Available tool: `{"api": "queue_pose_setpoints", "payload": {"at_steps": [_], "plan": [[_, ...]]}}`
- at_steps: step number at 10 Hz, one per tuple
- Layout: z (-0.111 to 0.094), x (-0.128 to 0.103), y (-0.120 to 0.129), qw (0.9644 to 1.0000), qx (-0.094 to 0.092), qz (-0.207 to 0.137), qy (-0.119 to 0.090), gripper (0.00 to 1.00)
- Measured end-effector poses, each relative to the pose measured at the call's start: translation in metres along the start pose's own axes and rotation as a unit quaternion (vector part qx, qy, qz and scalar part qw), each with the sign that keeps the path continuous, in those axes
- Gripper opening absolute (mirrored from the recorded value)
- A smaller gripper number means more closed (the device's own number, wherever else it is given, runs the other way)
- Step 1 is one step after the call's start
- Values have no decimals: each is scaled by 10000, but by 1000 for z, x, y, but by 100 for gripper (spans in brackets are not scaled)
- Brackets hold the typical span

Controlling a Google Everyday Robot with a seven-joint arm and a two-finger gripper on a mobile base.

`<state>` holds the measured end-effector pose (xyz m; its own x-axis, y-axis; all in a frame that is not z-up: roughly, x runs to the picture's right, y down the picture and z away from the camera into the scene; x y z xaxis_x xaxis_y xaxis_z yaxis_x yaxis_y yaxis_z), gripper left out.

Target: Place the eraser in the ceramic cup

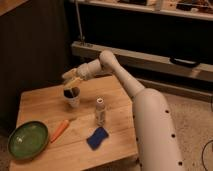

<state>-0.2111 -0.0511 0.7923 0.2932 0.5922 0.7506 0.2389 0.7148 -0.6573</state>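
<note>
Eraser (70, 92): a small dark block, visible at the mouth of the ceramic cup (73, 100), directly under the gripper (70, 81). Whether the block rests inside the cup or is held just above the rim cannot be told. The cup is white, tapered, wider at the rim, and stands upright on the wooden table (45, 102) toward its rear.

The gripper hangs just over the cup at the end of the white arm (120, 75), which reaches in from the right.

Other items on the table: a small white bottle (101, 111) upright, near the cup on its right; a blue sponge (97, 138) lying in front of the bottle; an orange carrot (60, 130) lying flat; a green bowl (27, 140) at the front left corner (its near edge is close to the picture border).
</note>
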Motion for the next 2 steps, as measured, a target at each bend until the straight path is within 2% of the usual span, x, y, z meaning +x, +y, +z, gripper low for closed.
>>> {"api": "queue_pose_setpoints", "payload": {"at_steps": [2], "plan": [[2,0,0,10000,-13,-2,1,80]]}}
